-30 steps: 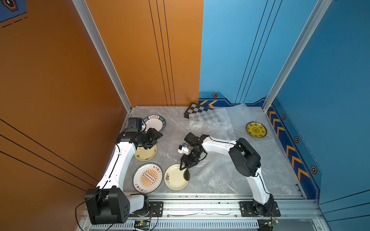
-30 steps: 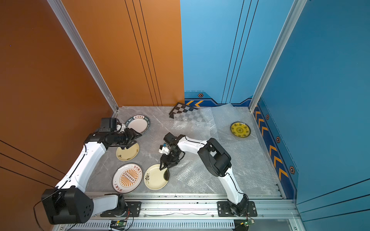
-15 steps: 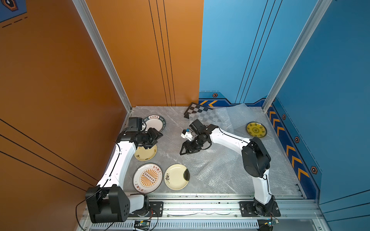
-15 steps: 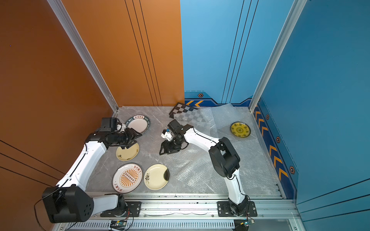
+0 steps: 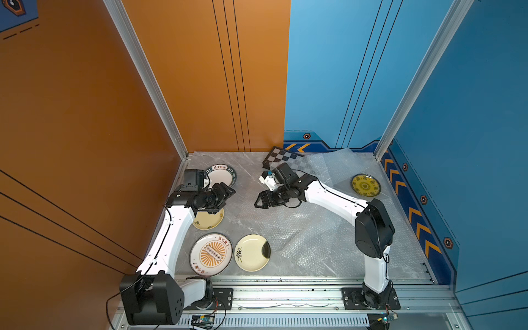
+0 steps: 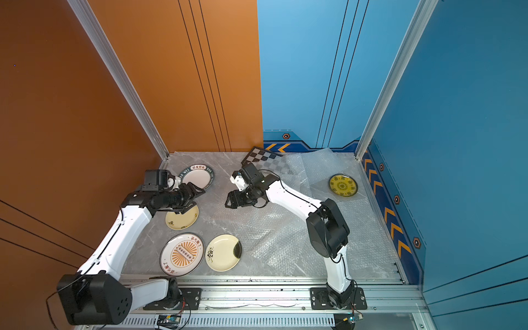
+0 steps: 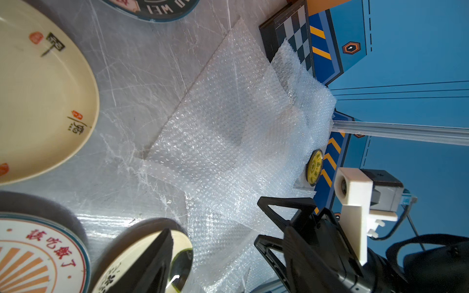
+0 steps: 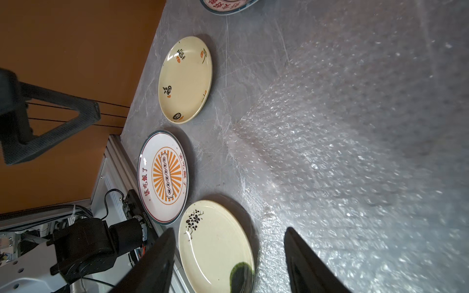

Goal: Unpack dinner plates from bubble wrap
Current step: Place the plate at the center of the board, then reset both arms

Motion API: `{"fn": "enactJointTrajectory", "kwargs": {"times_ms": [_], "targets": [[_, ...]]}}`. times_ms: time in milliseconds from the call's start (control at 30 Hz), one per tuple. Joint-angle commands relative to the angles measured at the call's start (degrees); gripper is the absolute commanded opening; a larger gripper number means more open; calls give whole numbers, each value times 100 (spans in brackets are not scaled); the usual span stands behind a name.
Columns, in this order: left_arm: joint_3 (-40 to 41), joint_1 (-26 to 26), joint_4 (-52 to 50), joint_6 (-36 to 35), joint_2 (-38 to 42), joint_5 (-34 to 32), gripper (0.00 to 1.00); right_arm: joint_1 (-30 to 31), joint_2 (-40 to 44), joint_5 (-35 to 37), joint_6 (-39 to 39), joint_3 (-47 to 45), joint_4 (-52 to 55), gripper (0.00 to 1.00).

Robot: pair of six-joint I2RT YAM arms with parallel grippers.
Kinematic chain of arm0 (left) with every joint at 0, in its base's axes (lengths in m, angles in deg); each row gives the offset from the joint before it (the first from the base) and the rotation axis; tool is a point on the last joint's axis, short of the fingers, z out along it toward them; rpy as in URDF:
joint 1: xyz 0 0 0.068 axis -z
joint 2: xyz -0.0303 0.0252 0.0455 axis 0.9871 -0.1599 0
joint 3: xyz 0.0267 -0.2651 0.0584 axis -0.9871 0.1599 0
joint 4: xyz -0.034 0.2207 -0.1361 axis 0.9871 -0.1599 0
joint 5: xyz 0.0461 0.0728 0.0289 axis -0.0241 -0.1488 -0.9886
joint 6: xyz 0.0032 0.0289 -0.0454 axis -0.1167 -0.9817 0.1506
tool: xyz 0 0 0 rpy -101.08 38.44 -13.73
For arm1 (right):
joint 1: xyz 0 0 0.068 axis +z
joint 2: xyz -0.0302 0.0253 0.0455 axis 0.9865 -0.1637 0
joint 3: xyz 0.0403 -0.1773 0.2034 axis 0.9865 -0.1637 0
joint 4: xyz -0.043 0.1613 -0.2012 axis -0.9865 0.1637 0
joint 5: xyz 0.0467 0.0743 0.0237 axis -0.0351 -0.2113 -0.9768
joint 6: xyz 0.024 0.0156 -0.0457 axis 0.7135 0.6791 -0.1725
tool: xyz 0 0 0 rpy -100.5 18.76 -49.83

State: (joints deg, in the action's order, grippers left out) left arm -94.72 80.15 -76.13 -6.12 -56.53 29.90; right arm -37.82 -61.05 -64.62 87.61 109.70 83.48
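We are judging it nearly done; four dinner plates are lying bare on the desk, the yellow plate on flat bubble wrap; left gripper and right gripper are hovering, fingers spread, empty; next is probably lifting that plate clear.
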Motion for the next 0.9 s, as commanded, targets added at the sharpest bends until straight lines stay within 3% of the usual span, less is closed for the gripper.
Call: {"fn": "enactJointTrajectory", "kwargs": {"times_ms": [0, 33, 67, 467, 733, 867], "targets": [[168, 82, -25, 16, 271, 214, 79, -14, 555, 527, 161, -354, -509, 86], [169, 75, -29, -5, 324, 255, 90, -5, 697, 640, 174, -487, -560, 99], [337, 82, -49, -23, 368, 268, 99, 3, 828, 735, 193, -616, -601, 100], [469, 458, -711, -390, 1087, 187, 98, 238, 2870, 2076, 792, -2167, -713, 100], [919, 800, -1026, -465, 1938, -415, 98, 248, 4534, 2903, 800, -3094, -287, 100], [795, 1032, -1220, -945, 2142, -1138, 98, 121, 5013, 3320, 813, -3252, 80, 100]]}}
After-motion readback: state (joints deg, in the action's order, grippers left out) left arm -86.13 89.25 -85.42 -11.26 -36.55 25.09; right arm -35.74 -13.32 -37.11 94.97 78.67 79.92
